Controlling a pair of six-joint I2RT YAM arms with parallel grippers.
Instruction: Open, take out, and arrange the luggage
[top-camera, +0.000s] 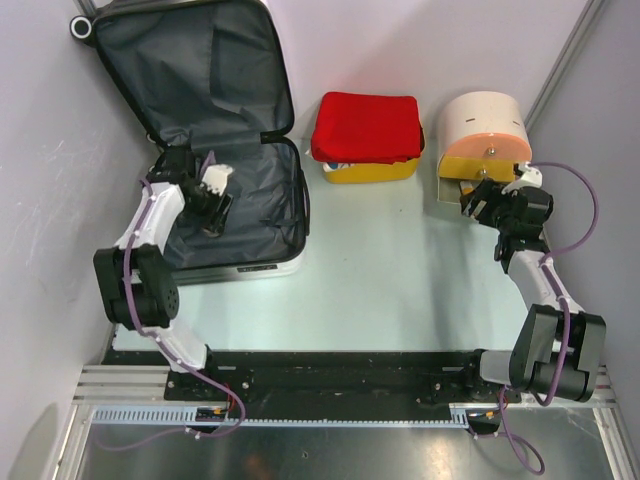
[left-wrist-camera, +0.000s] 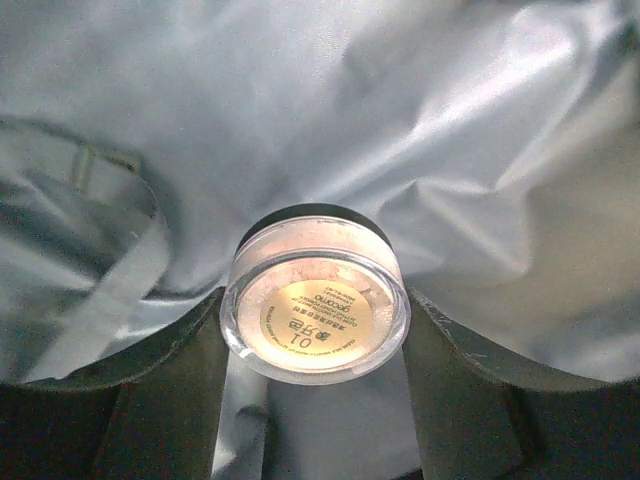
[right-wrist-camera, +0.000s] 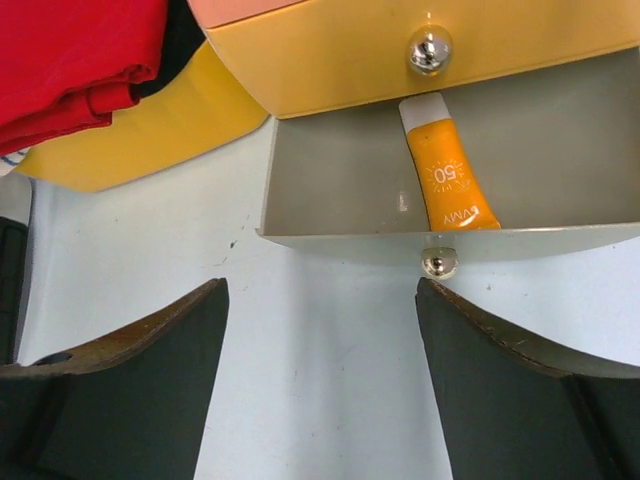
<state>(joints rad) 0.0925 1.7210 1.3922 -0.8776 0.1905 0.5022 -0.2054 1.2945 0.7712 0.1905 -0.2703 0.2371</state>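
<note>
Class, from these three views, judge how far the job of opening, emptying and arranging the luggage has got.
Done: the luggage lies open; an orange tube sits in the pulled-out drawer, red cloth on the yellow basket. In hand: the left hand brackets a jar inside the luggage, grip uncertain; the right hand hangs open before the drawer. Left: lifting the jar out and placing it.

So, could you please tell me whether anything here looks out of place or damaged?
Nothing looks spilled or damaged. The lower drawer of the round box stands pulled out with an orange tube lying in it, and the luggage lining is rumpled around the small jar gripped by the left end effector.
</note>
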